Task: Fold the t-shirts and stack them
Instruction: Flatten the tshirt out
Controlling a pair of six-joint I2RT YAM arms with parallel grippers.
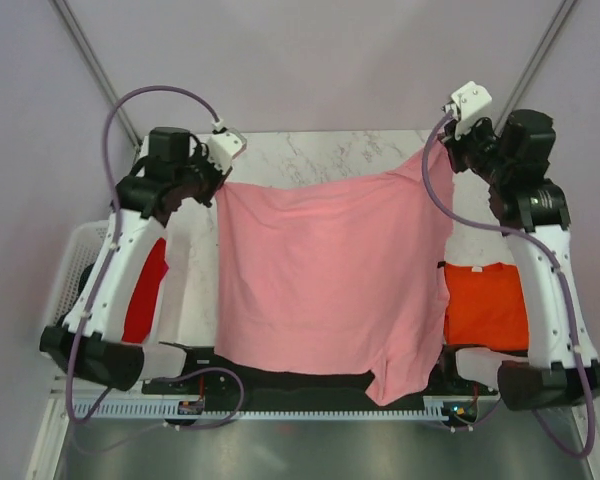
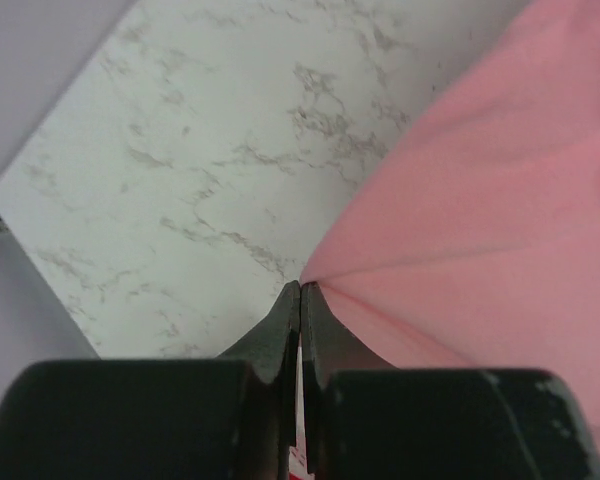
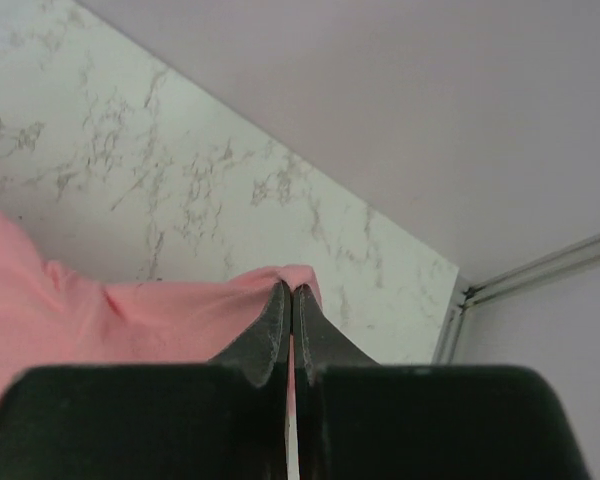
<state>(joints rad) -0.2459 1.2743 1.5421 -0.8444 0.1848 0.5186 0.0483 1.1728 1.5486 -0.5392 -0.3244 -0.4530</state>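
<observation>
Pinching pink shirt: left pincer, right pincer; orange shirt, red shirt: three shirts.

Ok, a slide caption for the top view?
Both arms' jaws pinch the far corners of the pink shirt, spread over the table; orange shirt at right, red shirt at left.

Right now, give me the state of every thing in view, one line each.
pink t-shirt, unfolded, spread out, pinched at two far corners.
left hand, shut on its far left corner.
right hand, shut on its far right corner.
orange t-shirt, flat at the right, partly behind the right arm.
red t-shirt, at the left, mostly hidden by the left arm.
white basket, at the left edge, partly hidden.
</observation>
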